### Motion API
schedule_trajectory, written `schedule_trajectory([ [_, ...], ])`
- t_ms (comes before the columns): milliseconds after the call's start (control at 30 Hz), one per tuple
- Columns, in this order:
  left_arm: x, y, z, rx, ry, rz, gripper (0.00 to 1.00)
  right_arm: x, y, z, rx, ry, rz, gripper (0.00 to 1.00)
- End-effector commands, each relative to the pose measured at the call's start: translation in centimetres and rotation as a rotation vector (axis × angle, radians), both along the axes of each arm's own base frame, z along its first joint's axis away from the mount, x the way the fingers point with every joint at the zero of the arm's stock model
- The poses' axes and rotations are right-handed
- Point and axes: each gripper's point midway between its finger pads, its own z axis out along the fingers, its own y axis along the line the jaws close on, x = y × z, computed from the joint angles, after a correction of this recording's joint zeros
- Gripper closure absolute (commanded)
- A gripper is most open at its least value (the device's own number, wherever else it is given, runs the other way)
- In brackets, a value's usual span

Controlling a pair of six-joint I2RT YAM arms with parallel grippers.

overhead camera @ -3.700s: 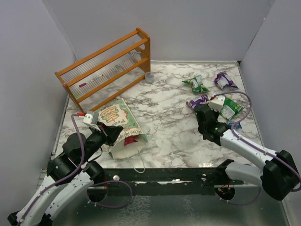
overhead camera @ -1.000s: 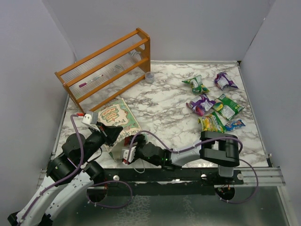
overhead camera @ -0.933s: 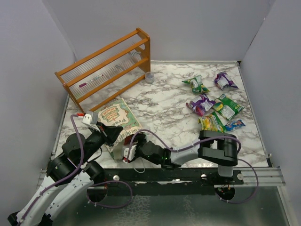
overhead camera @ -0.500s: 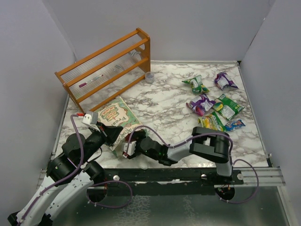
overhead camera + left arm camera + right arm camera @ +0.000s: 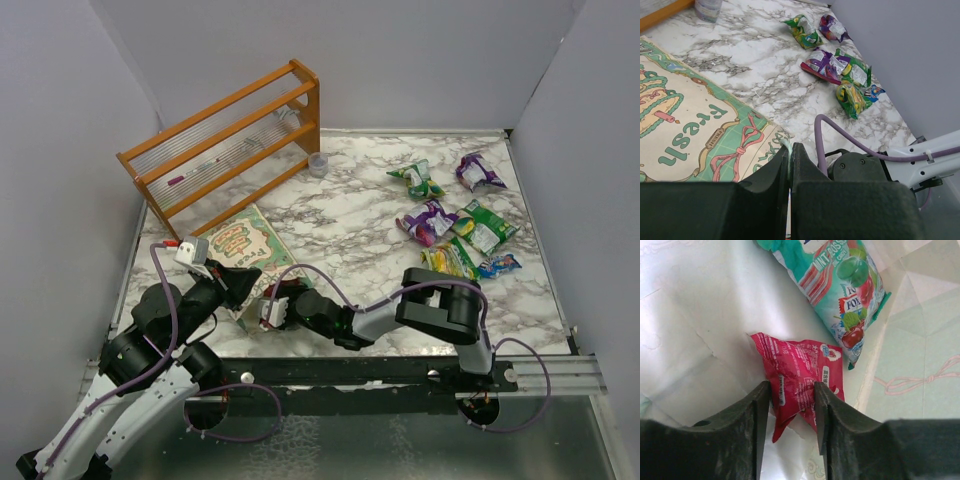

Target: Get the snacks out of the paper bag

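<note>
The paper bag (image 5: 245, 245) lies flat at the near left, printed front up. My left gripper (image 5: 243, 283) is shut, pinching the bag's mouth rim (image 5: 786, 146) between its jaws (image 5: 789, 150). My right gripper (image 5: 264, 303) reaches into the bag's mouth from the right. Inside, on the cream lining (image 5: 700, 315), its jaws (image 5: 792, 390) press both sides of a crumpled red snack packet (image 5: 805, 370). A teal mint packet (image 5: 835, 285) lies just beyond it. Several snacks lie out on the table at the right, among them a green one (image 5: 418, 180), a purple one (image 5: 478, 172) and a yellow-green one (image 5: 450, 262).
An orange wooden rack (image 5: 225, 140) stands at the back left with a small clear cup (image 5: 318, 163) beside it. My right arm (image 5: 440, 310) stretches low across the table's near edge, its purple cable (image 5: 822, 140) looping over the marble. Grey walls enclose three sides.
My right arm swung from the snack pile to the bag's mouth and reached in. Its jaws opened and are now closing around the red packet. The left gripper kept its hold on the rim.
</note>
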Motion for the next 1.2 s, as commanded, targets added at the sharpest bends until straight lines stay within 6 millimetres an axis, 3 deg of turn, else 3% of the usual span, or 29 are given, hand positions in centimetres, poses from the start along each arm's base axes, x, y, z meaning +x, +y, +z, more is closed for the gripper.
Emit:
schedule_trajectory([
  [0,-0.1,-0.3,0.8,-0.009,-0.023,-0.018,0.98,-0.8,-0.8,-0.2,-0.006,0.046,0.025,0.63],
  [267,0.1,-0.2,0.7,-0.006,-0.018,-0.01,0.97,-1.5,-1.1,1.7,0.044,0.075,0.038,0.77],
  [400,0.2,-0.2,0.5,-0.002,-0.013,-0.008,0.96,-2.0,-1.2,2.5,0.063,0.085,0.06,0.79],
  [700,0.3,-0.1,0.3,0.003,-0.004,0.006,0.96,-10.2,-2.7,6.3,0.102,0.274,0.383,0.82],
  [833,0.4,0.0,0.3,0.003,-0.003,0.012,0.96,-14.2,-4.9,7.9,0.117,0.384,0.527,0.82],
  [967,0.5,-0.1,0.1,0.01,0.005,0.014,0.96,-16.6,-7.7,9.8,0.108,0.436,0.607,0.86],
  [1067,0.6,-0.1,0.0,0.015,0.01,0.016,0.96,-16.9,-9.6,11.4,0.116,0.416,0.608,0.85],
  [1167,0.7,-0.2,-0.1,0.02,0.015,0.014,0.96,-14.6,-11.1,13.8,0.179,0.338,0.474,0.84],
])
